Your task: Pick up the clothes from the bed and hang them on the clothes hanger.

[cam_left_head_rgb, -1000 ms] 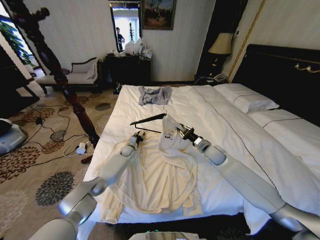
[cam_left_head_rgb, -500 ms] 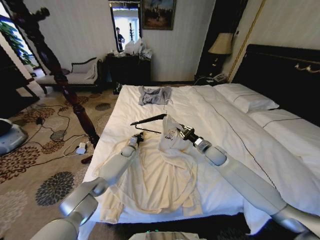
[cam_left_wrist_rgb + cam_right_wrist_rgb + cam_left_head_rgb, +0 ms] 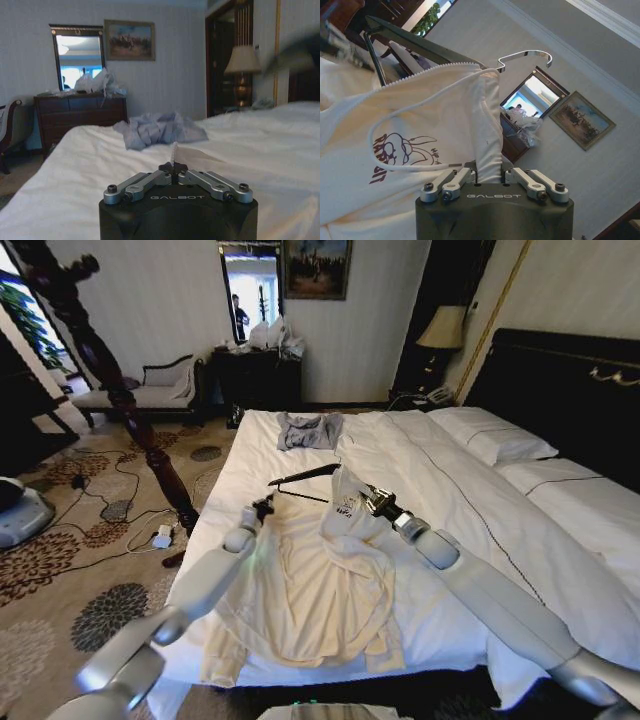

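Note:
The cream clothes lie spread over the near side of the bed. My right gripper is shut on cloth by the collar, holding it raised. In the right wrist view the gripper pinches a fold next to the dark print. The black clothes hanger sticks out of the raised collar to the left, with one arm under the zipped edge and its metal hook free. My left gripper hovers shut just left of the hanger, apart from it; the left wrist view shows its fingers together.
A small grey garment lies crumpled at the far end of the bed, also visible ahead. Pillows sit on the right. A dark wooden bedpost stands at the left, with cables on the patterned carpet.
My left gripper has drawn back to the left, away from the hanger's lower bar. The right gripper, collar and hanger have lifted slightly.

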